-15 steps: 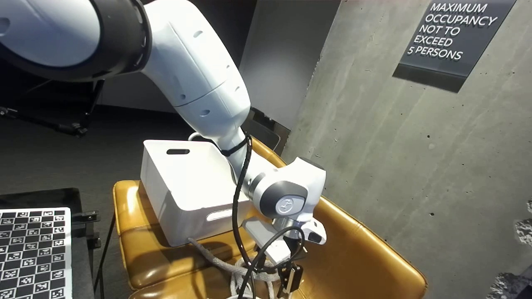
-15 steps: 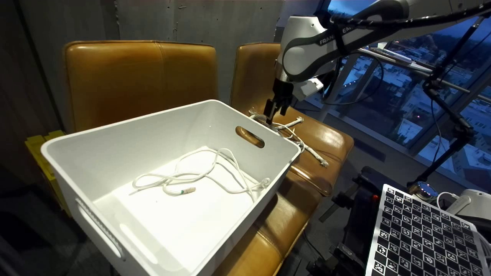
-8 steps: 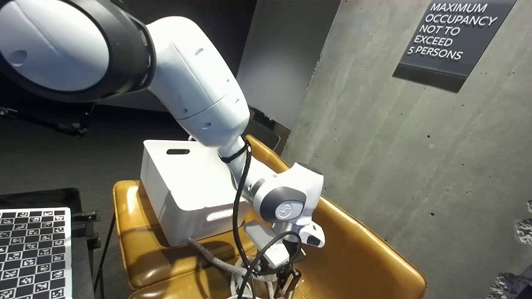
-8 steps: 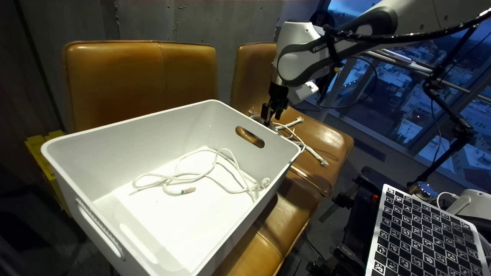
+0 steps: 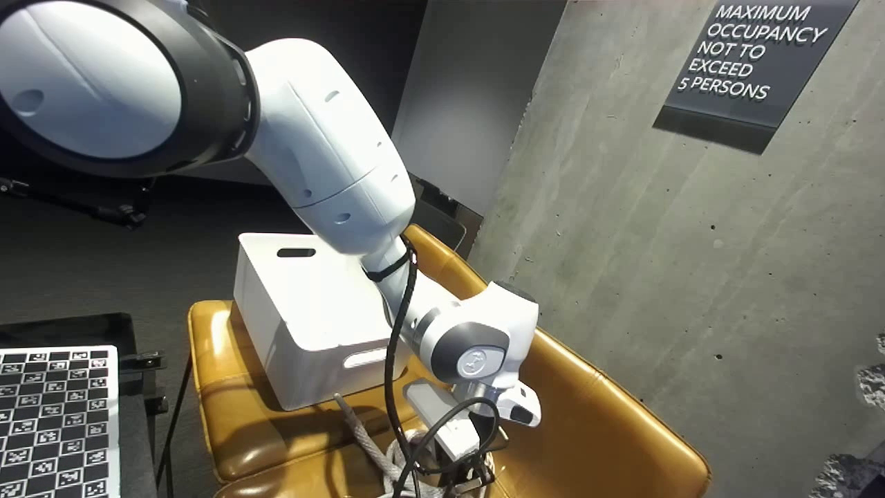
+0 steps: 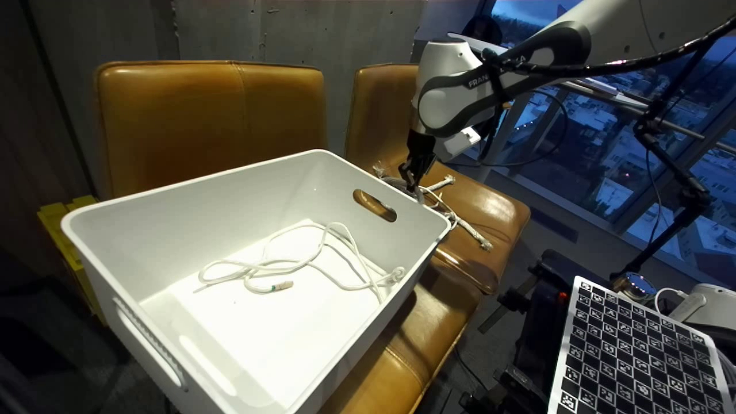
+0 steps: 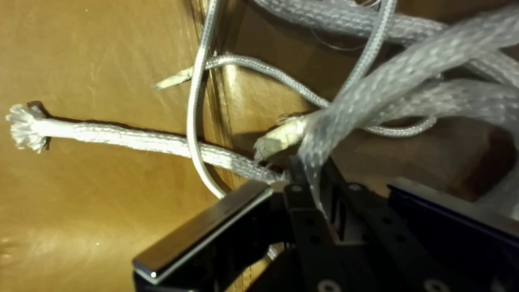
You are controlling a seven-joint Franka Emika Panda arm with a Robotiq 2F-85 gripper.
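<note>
My gripper [image 7: 313,172] is low over the tan chair seat [image 7: 101,211], its fingers drawn together on a thick grey braided rope [image 7: 377,81]. In the wrist view the rope runs down between the two fingers, and more loops of it lie at upper right. A taped rope end [image 7: 282,138] sits just beyond the fingertips. Left of them, a white rope with a frayed tip [image 7: 117,134] lies on the leather, crossed by a thinner pale cord [image 7: 194,105]. In an exterior view the gripper [image 6: 413,178] is behind the box's end wall, which hides part of the pile.
A white box [image 6: 190,213] with cut-out handles stands beside the gripper on the seats, a thin white cable [image 6: 287,265] inside. Chair backs [image 6: 213,126] and a concrete wall [image 5: 657,256] rise behind. A patterned board [image 6: 638,356] is off to the side. A black cable [image 5: 395,360] loops along the arm.
The gripper has come down into the rope pile and its fingers have closed on the thick rope. The rope's free end near the box has shifted along the box's side in an exterior view.
</note>
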